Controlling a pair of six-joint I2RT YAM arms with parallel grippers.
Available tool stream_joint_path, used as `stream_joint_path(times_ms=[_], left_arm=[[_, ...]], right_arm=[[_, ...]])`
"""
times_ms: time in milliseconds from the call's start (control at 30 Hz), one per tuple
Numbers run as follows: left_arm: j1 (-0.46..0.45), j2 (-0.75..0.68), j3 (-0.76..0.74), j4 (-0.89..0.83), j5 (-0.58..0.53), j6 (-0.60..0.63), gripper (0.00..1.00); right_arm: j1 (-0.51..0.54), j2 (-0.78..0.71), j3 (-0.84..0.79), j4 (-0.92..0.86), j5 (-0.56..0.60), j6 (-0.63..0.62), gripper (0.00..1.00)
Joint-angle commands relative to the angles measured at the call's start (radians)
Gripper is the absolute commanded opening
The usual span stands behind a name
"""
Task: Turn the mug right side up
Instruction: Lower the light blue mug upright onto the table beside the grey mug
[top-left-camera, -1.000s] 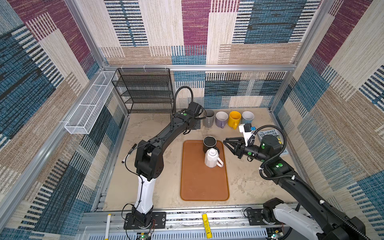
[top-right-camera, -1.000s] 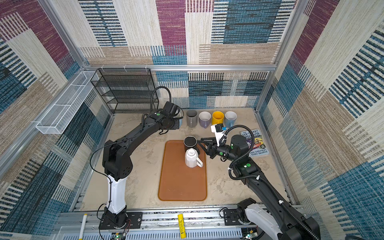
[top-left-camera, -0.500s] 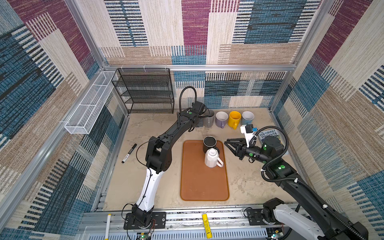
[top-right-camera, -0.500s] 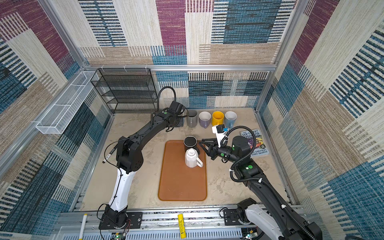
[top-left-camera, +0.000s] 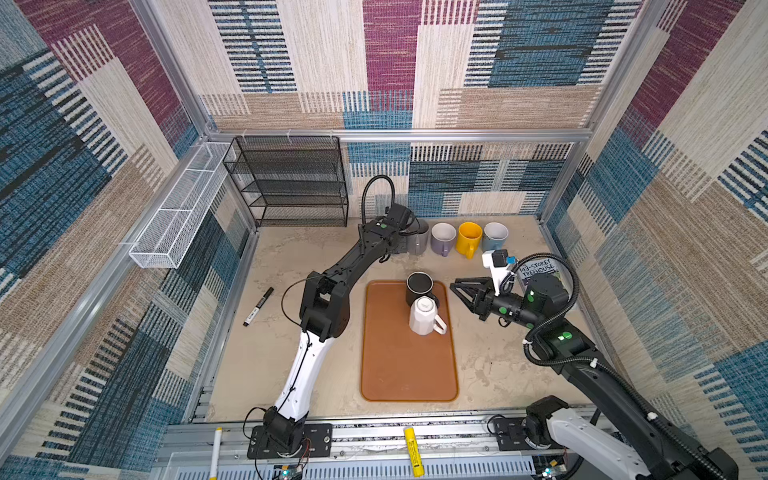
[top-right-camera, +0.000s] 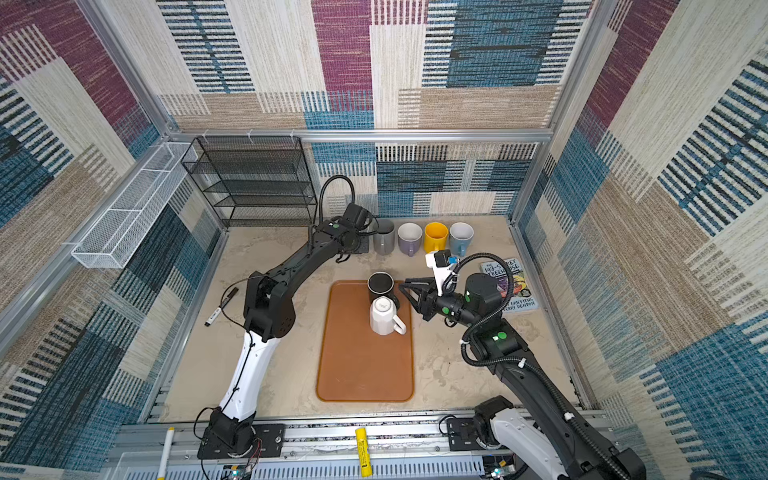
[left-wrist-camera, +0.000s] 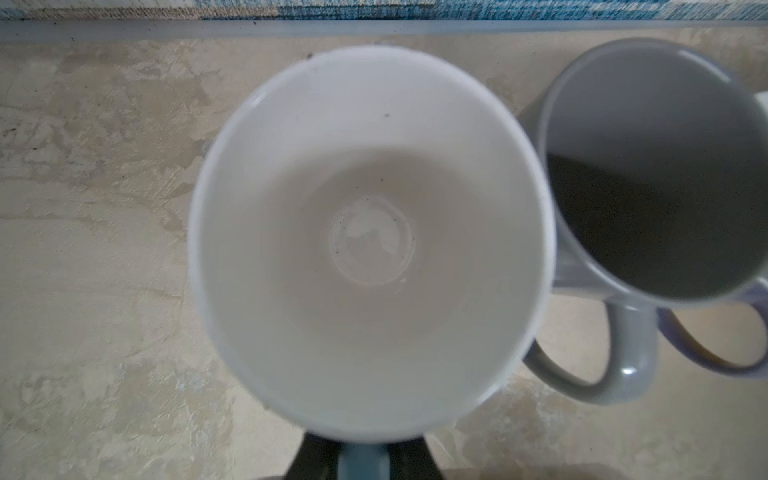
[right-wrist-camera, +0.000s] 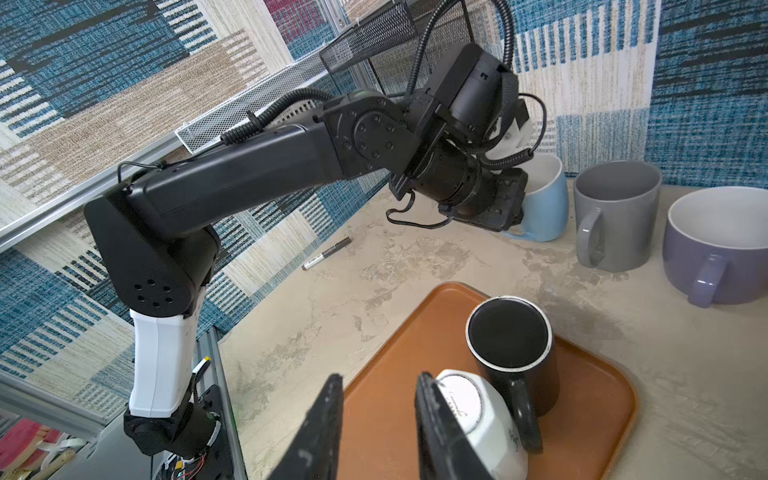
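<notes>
A light blue mug with a white inside stands upright at the back wall, beside the grey mug. My left gripper is shut on its blue handle. From the right wrist view, that left gripper sits against the light blue mug. In both top views the left gripper hides this mug. A white mug stands bottom up on the brown tray, touching a black mug. My right gripper hovers open and empty at the tray's right edge.
A row of upright mugs lines the back: grey, purple, yellow, pale blue. A book lies under the right arm. A marker lies at the left. A black rack and a white wire basket stand at the back left.
The left arm has swung its elbow to the right and carried its gripper closer to the grey mug. The marker has come into view. The right arm has barely moved.
</notes>
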Motion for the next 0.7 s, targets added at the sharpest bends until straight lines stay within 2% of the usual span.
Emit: stream_joint_path(times_ms=[0,667], left_arm=[[0.002,0.002,0.010,0.016,-0.043,-0.021,0.00],[0.014,0.067,0.089,0.001,0.019,-0.017,0.00]], right_arm=[[-0.001,-0.003,-0.003,0.003,0.001,-0.007,0.33],[-0.001,-0.020,-0.003,-0.002,0.000,-0.003,0.33]])
